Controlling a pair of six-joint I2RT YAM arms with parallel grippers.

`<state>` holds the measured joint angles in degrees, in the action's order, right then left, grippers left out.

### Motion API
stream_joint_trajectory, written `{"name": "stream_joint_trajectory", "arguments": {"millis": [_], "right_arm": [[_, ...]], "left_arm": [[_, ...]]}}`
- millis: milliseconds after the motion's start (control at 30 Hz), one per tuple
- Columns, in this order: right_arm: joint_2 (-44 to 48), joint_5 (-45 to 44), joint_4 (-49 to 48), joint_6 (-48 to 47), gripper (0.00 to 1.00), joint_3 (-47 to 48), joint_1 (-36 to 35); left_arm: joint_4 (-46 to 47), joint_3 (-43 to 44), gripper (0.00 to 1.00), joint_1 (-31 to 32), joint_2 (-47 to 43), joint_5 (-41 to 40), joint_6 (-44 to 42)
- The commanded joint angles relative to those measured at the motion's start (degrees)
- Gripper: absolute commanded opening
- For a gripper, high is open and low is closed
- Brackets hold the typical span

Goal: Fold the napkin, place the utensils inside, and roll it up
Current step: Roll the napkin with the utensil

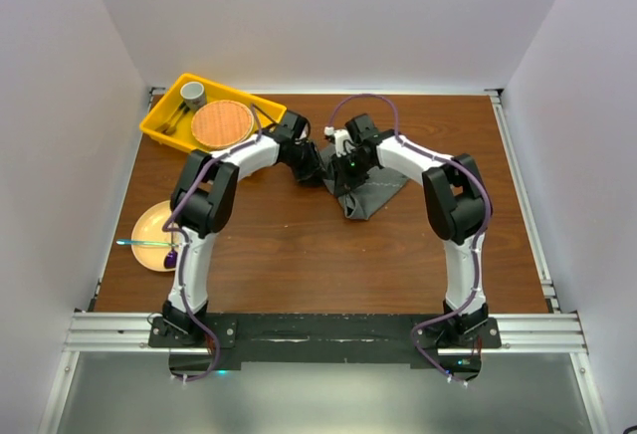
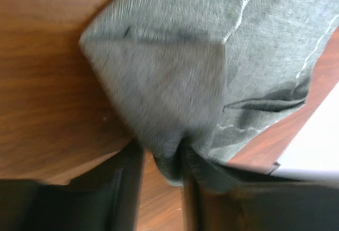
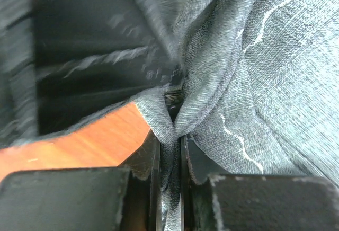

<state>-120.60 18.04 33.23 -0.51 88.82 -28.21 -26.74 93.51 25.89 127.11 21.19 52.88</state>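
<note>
Toward the far middle of the bench [image 1: 299, 255], the napkin [image 1: 368, 198] lies bunched in a crumpled heap. Right jaws are clamped tight on a gathered fold of it; left jaws stand parted around another bunched corner, a gap showing beside the cloth.

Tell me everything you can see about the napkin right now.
The napkin is a grey-green woven cloth with a pale stitched line near its hem. It lies bunched and creased, not flat, on the wooden table, between the two arms and toward the far side. The right claw is pinched shut on a gathered fold of it. One corner sits between the fingers of the left claw, which stand a little apart around it.
</note>
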Motion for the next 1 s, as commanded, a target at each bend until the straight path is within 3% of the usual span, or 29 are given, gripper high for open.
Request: {"name": "stream_joint_trajectory", "arguments": {"millis": [0, 67, 133, 300, 433, 533, 667, 833, 933, 967], "right_arm": [[-4.4, 18.9, -2.6, 11.7, 0.0, -4.2, 3.1], [-5.3, 21.9, -5.0, 15.8, 0.0, -5.6, 4.0], [-6.1, 26.4, -7.4, 18.6, 0.0, -6.1, 4.5], [-6.5, 34.9, -17.3, 32.4, 0.0, -10.2, 5.3], [-6.6, 39.4, -36.4, 48.7, 0.0, -16.9, 5.9], [-6.7, 40.5, -43.6, 53.8, 0.0, -19.2, 6.3], [-6.3, 40.3, -42.5, 51.8, 0.0, -19.0, 6.9], [-6.5, 40.8, -38.1, 44.7, 0.0, -18.3, 7.4], [-6.4, 41.8, -37.8, 39.3, 0.0, -18.5, 7.7], [-6.4, 42.1, -36.8, 36.8, 0.0, -18.1, 7.8]], "left_arm": [[4.2, -6.1, 0.49, -0.3, -7.6, -4.8, -5.5], [6.4, -9.3, 0.54, -0.3, -10.0, -5.5, -6.8], [7.5, -11.7, 0.7, -0.3, -13.4, -6.2, -8.0], [11.3, -17.2, 0.81, -0.4, -18.6, -4.4, -9.6], [14.6, -21.1, 0.82, -0.4, -18.8, -1.7, -6.9], [14.4, -21.4, 0.79, -0.4, -18.1, -1.4, -6.2], [13.7, -23.1, 0.73, -0.4, -18.7, -1.8, -5.3], [17.4, -23.8, 0.59, -0.4, -18.0, 1.1, -5.2], [19.9, -23.8, 0.59, -0.4, -16.9, 3.1, -4.7], [21.0, -23.7, 0.64, -0.4, -15.8, 4.0, -4.6]]}}
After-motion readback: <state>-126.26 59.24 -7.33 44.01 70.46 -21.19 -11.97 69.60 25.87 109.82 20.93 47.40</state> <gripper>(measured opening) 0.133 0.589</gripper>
